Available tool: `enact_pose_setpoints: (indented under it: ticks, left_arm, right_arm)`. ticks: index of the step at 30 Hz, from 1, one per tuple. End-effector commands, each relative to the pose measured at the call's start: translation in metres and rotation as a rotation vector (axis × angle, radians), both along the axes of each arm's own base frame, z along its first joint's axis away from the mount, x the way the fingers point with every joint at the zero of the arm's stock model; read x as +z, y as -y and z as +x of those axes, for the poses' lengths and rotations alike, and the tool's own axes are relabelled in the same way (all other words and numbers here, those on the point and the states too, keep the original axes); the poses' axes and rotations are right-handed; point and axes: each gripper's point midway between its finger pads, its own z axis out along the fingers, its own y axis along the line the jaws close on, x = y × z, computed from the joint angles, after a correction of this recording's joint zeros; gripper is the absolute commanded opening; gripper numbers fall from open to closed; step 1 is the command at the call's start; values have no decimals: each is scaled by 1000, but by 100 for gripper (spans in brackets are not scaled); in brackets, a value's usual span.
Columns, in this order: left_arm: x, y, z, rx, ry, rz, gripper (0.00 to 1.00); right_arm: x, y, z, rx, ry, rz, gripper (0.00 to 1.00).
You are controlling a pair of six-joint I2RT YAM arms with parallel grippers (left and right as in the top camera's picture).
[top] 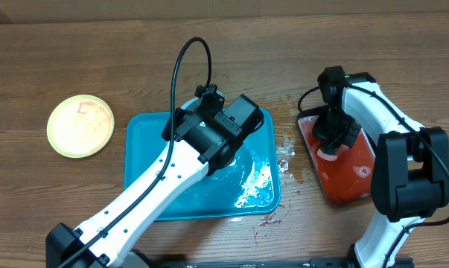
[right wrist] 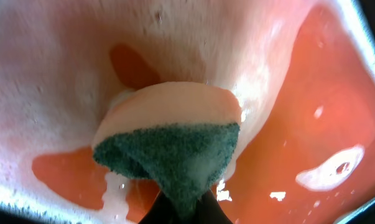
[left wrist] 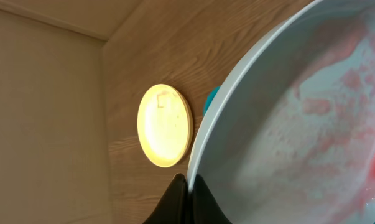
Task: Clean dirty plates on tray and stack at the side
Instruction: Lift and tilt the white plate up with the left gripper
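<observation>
My left gripper [left wrist: 188,188] is shut on the rim of a pale blue-white plate [left wrist: 299,124] smeared with red sauce. It holds that plate over the turquoise tray [top: 146,149], where the left arm hides it from the overhead view. A pale yellow-green plate [top: 80,125] lies on the table left of the tray, also visible as the plate [left wrist: 165,126] in the left wrist view. My right gripper [right wrist: 186,210] is shut on a green-backed sponge [right wrist: 168,146], which is down in foamy red liquid.
A smaller black tray [top: 348,182] of red liquid stands right of the turquoise tray, and the right gripper [top: 330,145] is over it. White foam [top: 258,186] lies in the turquoise tray's right part. Splashes spot the wood between the two trays.
</observation>
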Motion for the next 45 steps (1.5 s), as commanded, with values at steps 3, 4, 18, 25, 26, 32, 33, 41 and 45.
enact_pose_setpoints:
  ticks: [3,4,18,25,26,32,33,41,45]
  left_arm:
    - [21,-2,4,14,88,4,4]
    - [23,-3,5,12,94,18,5]
    - [51,-11,18,-23,178,192,5]
    - [62,-11,23,-33,208,248,4]
    - [63,-12,23,-35,207,263,4]
    - [75,-16,25,-29,235,337,5]
    - [76,-15,26,-32,235,340,4]
    - [85,-16,28,-22,267,385,4]
    - [91,-15,31,-31,270,418,4]
  right_arm:
    - [9,15,11,11,61,-92,25]
    - [9,16,12,12,67,-100,26]
    - [9,16,23,18,110,-103,100]
    - [9,16,22,18,109,-103,100]
    - [9,16,22,18,110,-103,100]
    - [9,16,24,18,116,-102,100]
    - [9,16,25,18,119,-102,100]
    - [9,16,28,17,133,-100,100]
    - [9,15,32,16,151,-97,100]
